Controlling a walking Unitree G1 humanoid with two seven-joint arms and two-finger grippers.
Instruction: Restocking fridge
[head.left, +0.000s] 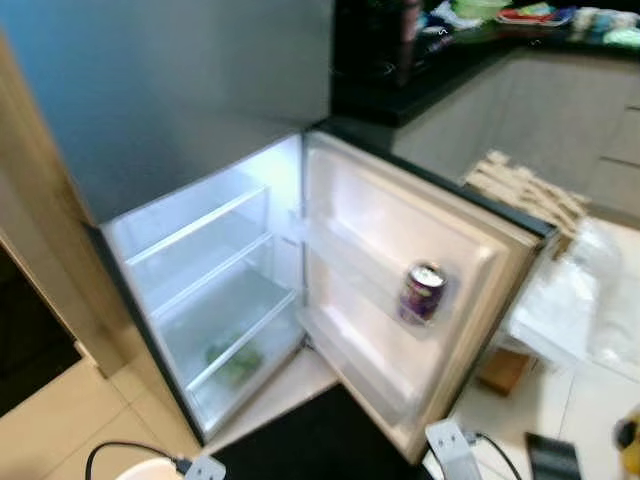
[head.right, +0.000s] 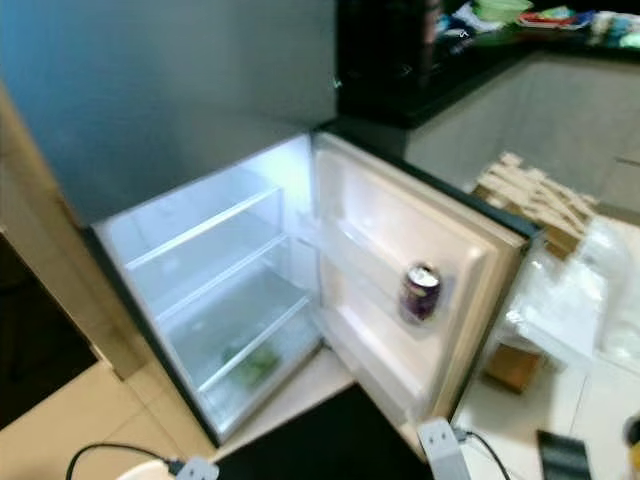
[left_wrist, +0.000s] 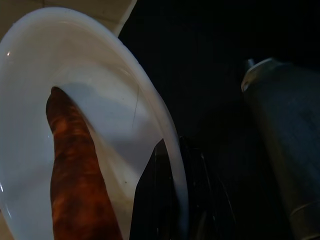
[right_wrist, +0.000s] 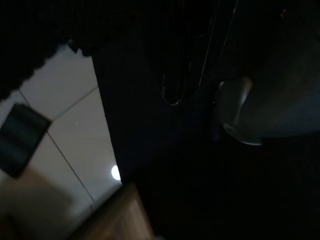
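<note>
Closest to me, my left gripper (left_wrist: 167, 200) was clamped on the rim of a white plate (left_wrist: 100, 70), one black finger (left_wrist: 150, 195) lying inside it and the rest beneath. A reddish-brown carrot (left_wrist: 75, 170) lay in the plate. My right gripper (right_wrist: 180, 75) hung low in the dark beside the floor tiles (right_wrist: 65, 110); I could not tell how its fingers stood. Ahead, a black mat (head.left: 320, 435) lay at the foot of the open fridge (head.left: 215, 290). Something green (head.left: 235, 362) sat on its lowest shelf. A purple can (head.left: 422, 292) stood upright in the door's rack (head.left: 375, 290). Beyond, wooden slats (head.left: 525, 185) leaned by the cabinets.
</note>
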